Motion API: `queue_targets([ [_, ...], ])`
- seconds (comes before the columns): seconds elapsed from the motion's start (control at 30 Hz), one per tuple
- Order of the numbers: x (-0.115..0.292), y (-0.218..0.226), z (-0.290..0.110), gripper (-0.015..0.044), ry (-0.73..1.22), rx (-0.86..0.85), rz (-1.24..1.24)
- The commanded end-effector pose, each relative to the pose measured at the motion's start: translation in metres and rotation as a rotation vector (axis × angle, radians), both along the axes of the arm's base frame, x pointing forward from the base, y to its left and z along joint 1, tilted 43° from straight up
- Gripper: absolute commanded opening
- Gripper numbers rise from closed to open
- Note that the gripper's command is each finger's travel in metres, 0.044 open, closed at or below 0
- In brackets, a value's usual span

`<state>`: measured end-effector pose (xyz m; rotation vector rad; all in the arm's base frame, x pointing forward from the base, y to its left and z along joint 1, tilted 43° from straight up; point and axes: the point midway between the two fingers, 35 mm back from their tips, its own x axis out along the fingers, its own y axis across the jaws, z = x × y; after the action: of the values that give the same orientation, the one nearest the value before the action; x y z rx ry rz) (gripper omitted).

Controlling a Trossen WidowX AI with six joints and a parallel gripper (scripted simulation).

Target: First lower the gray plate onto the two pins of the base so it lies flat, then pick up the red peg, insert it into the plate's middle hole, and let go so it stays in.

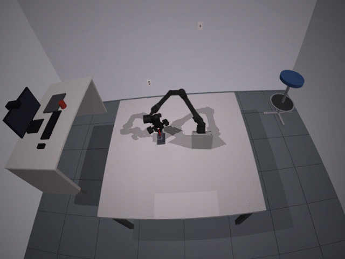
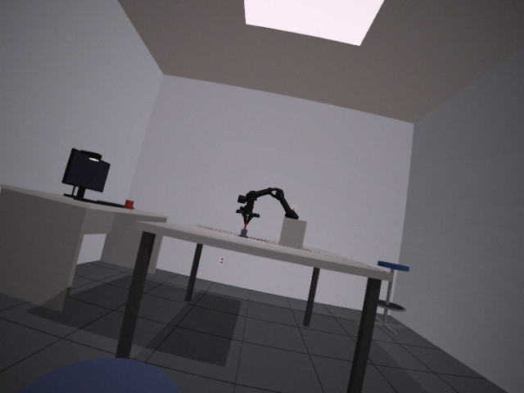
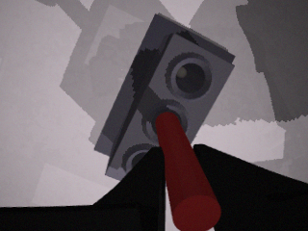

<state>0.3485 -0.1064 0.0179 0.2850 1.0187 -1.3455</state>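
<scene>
The gray plate (image 3: 187, 84) (image 1: 160, 138) lies on the dark base (image 3: 125, 112) on the white table (image 1: 181, 172). One pin shows in the plate's upper hole (image 3: 192, 77). My gripper (image 3: 177, 156) (image 1: 158, 130) (image 2: 246, 220) is shut on the red peg (image 3: 183, 169) (image 1: 159, 131) (image 2: 245, 225) and stands right above the plate. In the wrist view the peg's lower tip sits at the plate's middle hole (image 3: 164, 115); how deep it reaches I cannot tell. The plate's lower hole is partly hidden behind my finger.
The arm's grey pedestal (image 1: 202, 140) (image 2: 292, 232) stands right of the base. A side desk (image 1: 33, 156) with a monitor (image 1: 20, 111), a keyboard and a red cup (image 1: 62, 104) stands left of the table. A blue stool (image 1: 289, 83) stands at the far right.
</scene>
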Motion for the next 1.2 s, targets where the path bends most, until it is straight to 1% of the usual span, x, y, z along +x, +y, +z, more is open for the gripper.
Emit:
queue_targets([
  [0.0,-0.0003,-0.0019,-0.0001,0.0000,0.000,0.000,0.000],
  [0.67,0.0002,-0.0018,-0.0005,0.0000,-0.002,0.000,-0.001],
  [0.83,0.0002,-0.0018,-0.0005,0.0131,-0.002,0.000,-0.001],
  [0.87,0.0002,-0.0018,-0.0005,0.0150,-0.002,0.000,-0.001],
  [1.17,0.0002,-0.0018,-0.0005,0.0150,-0.002,0.000,-0.001],
])
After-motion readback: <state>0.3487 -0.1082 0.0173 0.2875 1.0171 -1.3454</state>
